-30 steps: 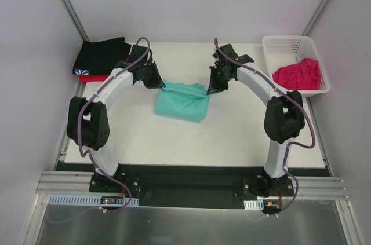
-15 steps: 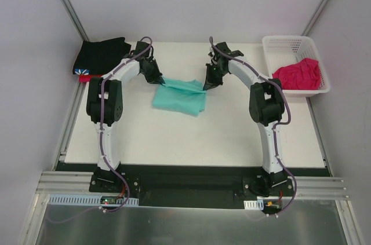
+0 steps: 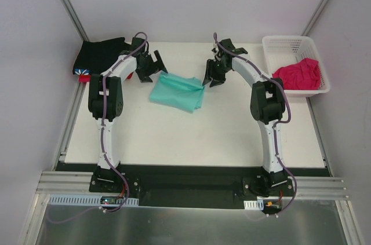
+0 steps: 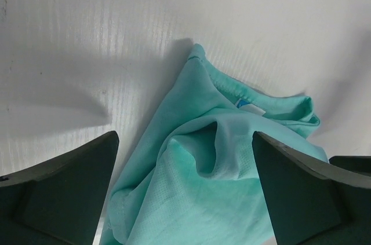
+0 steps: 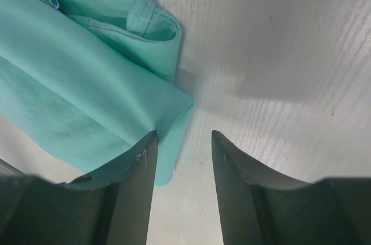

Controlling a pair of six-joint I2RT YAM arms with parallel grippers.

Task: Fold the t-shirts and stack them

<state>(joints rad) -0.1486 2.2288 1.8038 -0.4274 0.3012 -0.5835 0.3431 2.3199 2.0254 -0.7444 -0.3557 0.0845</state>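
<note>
Teal t-shirt [image 3: 177, 90] lies folded mid-table between left gripper [image 3: 155, 66], jaws wide apart, and right gripper [image 3: 210, 77], jaws partly apart, both empty; fold seems done, next calls for gripping and stacking it on black t-shirt [image 3: 101, 55].

No text readable anywhere, small blue-and-white neck tag [image 4: 244, 105] seen on the teal-green t-shirt [image 4: 191, 198], between the left fingers [image 4: 58, 193], print too small to be read

Walls [image 3: 191, 2]: plain pale grey, on three sides.
Corner posts [image 3: 64, 2]: slim metal strips.
Table [image 3: 191, 141]: white, evenly lit.
Front: aluminium rail [image 3: 58, 186], shiny metal sheet [image 3: 185, 225].
</note>
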